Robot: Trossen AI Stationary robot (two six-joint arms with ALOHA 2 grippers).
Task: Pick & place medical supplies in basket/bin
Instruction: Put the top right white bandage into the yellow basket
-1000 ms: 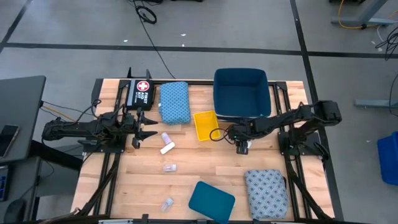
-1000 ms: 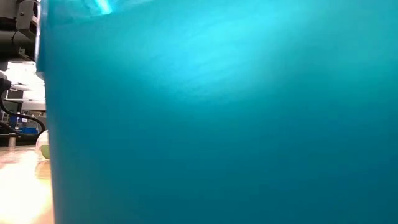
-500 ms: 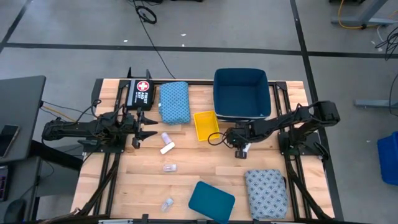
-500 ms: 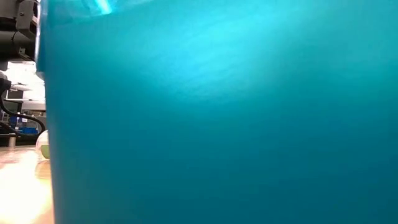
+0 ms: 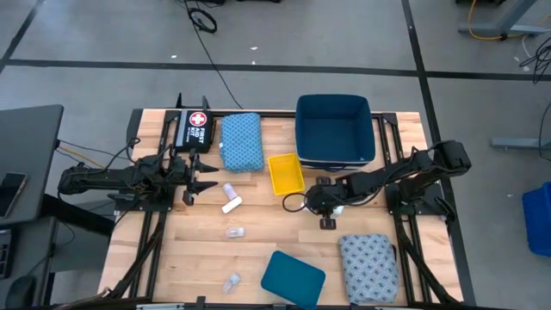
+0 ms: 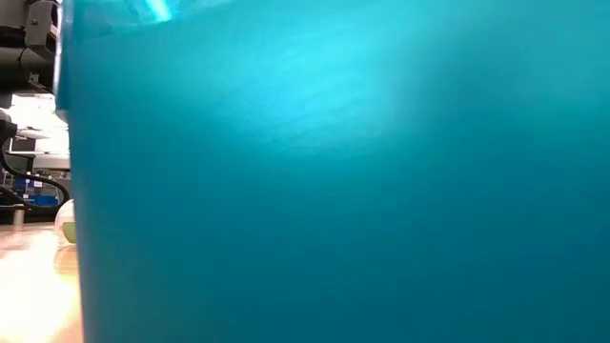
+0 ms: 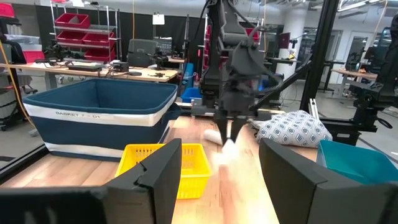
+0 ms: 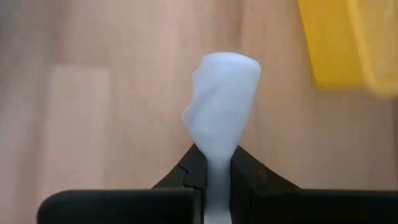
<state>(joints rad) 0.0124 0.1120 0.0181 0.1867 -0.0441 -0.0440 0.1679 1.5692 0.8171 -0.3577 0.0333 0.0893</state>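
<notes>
My right gripper point(image 5: 326, 220) is near the table's middle, just near-side of the yellow tray point(image 5: 285, 173), and it is shut on a small white roll point(image 8: 222, 106). The left wrist view shows that gripper pointing down with the roll point(image 7: 228, 147) at its tips. My left gripper point(image 7: 217, 180) waits open at the table's left point(image 5: 202, 181) with nothing between its fingers. Another white roll point(image 5: 231, 205) and clear packets point(image 5: 234, 232) lie flat on the wood. The blue pad point(image 5: 241, 141) lies at the far side and the grey-blue pad point(image 5: 368, 267) at the near right. The blue basket point(image 5: 334, 129) stands at the far right. My right gripper pinches the white roll by one end point(image 8: 217, 157) between its two fingertips. The fingers come from above, pointing down. Most of the roll sticks out beyond the tips, along the line of the fingers. I cannot tell whether its free end touches the table.
A black case with a red-and-white cross point(image 5: 193, 127) sits at the far left. A teal block point(image 5: 293, 277) lies at the near edge and fills the low view point(image 6: 334, 191). A third packet point(image 5: 231, 282) lies near it. Bare wood shows between the tray and the grey-blue pad.
My right gripper has moved toward the table's left and near edges, away from the blue basket, carrying the white roll with it.
</notes>
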